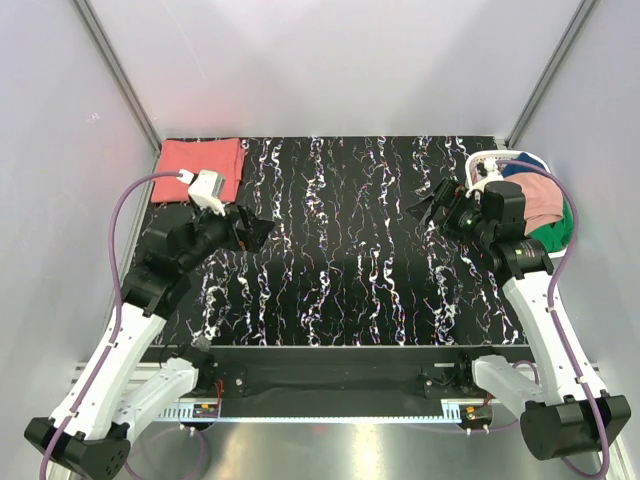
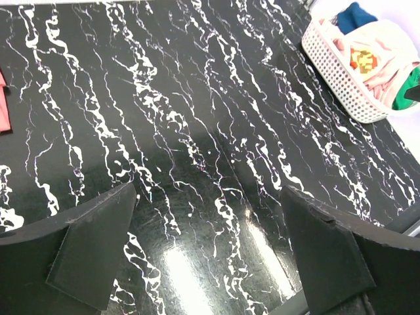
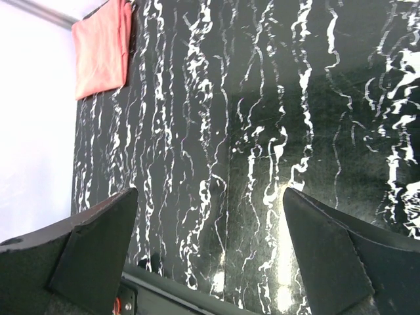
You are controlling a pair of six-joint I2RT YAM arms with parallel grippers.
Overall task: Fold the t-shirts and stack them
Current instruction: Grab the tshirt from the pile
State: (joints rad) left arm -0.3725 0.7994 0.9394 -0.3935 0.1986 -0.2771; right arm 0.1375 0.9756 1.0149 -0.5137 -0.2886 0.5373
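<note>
A coral-red t-shirt [image 1: 200, 170] lies folded flat at the far left corner of the black marbled table; it also shows in the right wrist view [image 3: 102, 49], and its edge shows in the left wrist view [image 2: 3, 105]. A pale salmon-pink t-shirt [image 1: 545, 200] lies crumpled in a white basket [image 1: 480, 160] at the far right, and an orange patch on it shows in the left wrist view [image 2: 377, 59]. My left gripper [image 1: 258, 232] hovers open and empty to the right of the folded shirt. My right gripper [image 1: 425, 208] is open and empty just left of the basket.
The basket [image 2: 335, 72] also holds a green cloth [image 1: 555, 235] and a dark blue cloth [image 2: 354, 16]. Grey walls enclose the table on the left, back and right. A black rail runs along the table's near edge [image 3: 184, 295].
</note>
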